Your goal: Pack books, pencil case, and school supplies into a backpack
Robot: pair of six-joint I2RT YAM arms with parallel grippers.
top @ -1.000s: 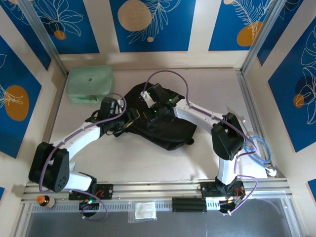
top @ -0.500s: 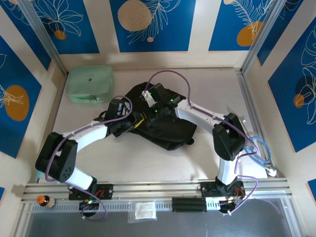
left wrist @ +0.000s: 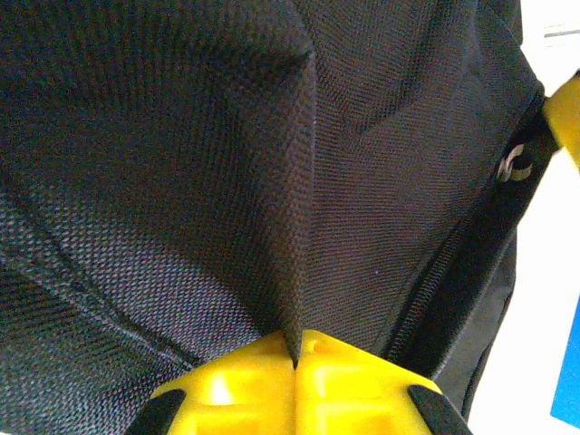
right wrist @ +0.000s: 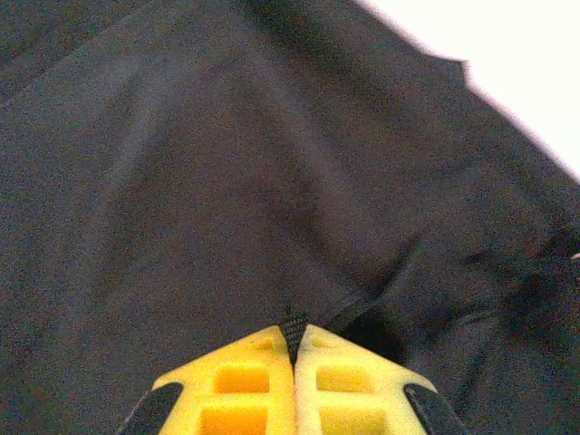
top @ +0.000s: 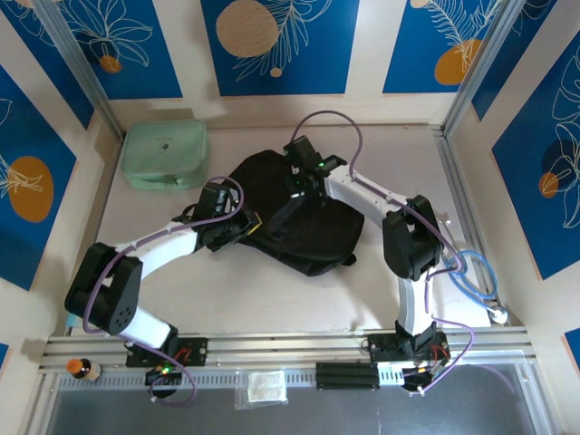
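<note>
The black backpack [top: 299, 222] lies slumped in the middle of the table. My left gripper [top: 246, 225] is at its left edge. In the left wrist view its yellow fingers [left wrist: 236, 381] are shut on a raised fold of the backpack's fabric [left wrist: 299, 227], with the zipper [left wrist: 435, 281] running just to the right. My right gripper [top: 302, 184] is over the backpack's far side, shut on a small black woven tab [right wrist: 293, 326] of the backpack [right wrist: 227, 181]. The mint green pencil case [top: 166, 154] lies at the back left, apart from both arms. The books and school supplies are hidden.
A coil of blue cable [top: 473, 272] lies by the right rail. A small bottle [top: 80, 368] and a clear packet [top: 265, 388] sit on the near frame. Bare table lies in front of the backpack and at the far right.
My left gripper moved right to the backpack's edge and closed on its fabric. My right gripper moved toward the far side, pulling the fabric it holds with it.
</note>
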